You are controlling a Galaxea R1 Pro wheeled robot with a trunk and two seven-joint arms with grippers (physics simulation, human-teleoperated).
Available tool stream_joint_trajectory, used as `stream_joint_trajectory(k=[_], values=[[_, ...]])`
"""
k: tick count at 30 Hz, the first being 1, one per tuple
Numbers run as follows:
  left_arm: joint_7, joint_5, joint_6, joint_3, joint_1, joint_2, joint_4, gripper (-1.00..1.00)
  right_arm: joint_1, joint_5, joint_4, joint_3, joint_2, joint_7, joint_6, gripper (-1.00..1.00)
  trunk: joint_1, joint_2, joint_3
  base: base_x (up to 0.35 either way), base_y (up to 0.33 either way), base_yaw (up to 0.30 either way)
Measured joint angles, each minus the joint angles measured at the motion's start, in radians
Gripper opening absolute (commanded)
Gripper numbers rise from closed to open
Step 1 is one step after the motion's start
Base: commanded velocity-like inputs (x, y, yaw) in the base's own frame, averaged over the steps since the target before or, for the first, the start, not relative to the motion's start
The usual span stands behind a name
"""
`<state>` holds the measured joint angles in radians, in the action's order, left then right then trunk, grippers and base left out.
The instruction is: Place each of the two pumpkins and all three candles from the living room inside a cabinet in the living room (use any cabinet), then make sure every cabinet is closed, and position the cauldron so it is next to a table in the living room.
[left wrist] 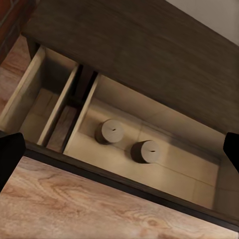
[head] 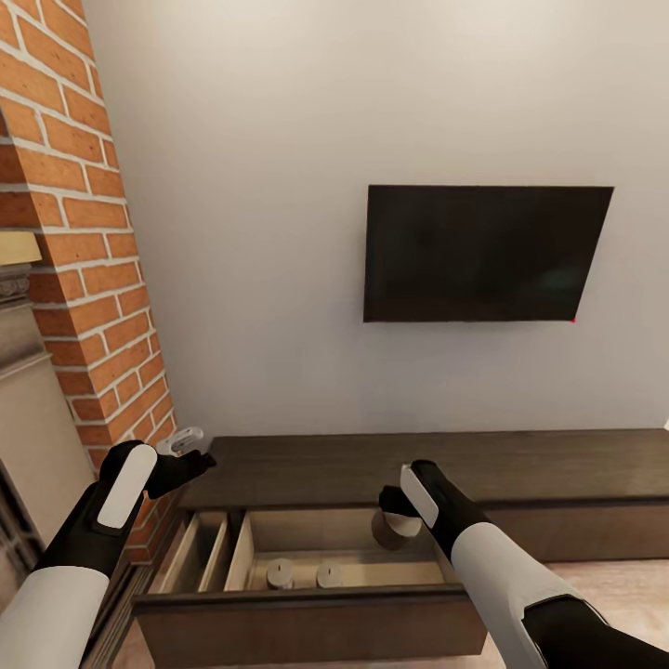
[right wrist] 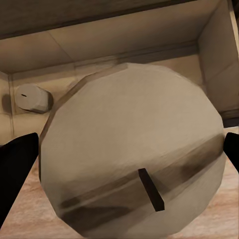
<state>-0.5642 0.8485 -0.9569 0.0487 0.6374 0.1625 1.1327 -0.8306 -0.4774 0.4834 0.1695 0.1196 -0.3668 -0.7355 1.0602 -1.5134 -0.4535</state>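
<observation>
Third candle held above the open drawer.
My right tool (head: 395, 513) is gripping a candle (right wrist: 132, 149) over the cabinet (head: 418, 460) drawer (head: 307, 618), two candles (left wrist: 110, 131) lying inside; my left tool (head: 190, 444) is hanging apart, spread unclear.

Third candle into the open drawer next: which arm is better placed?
Right. Its tool already grips a candle and hangs over the open drawer of the cabinet, where two candles already stand. The left tool is empty, open, off to the side.
</observation>
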Motion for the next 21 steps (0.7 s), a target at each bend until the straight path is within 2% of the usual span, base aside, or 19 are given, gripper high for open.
stream_joint_trajectory(k=[21], values=[[0.0,0.0,0.0,0.0,0.0,0.0,0.0,1.0,0.0,0.003,0.0,0.0,-0.001,0.0,0.001,-1.0,0.081,-0.147,-0.066,0.0,0.0,0.0]])
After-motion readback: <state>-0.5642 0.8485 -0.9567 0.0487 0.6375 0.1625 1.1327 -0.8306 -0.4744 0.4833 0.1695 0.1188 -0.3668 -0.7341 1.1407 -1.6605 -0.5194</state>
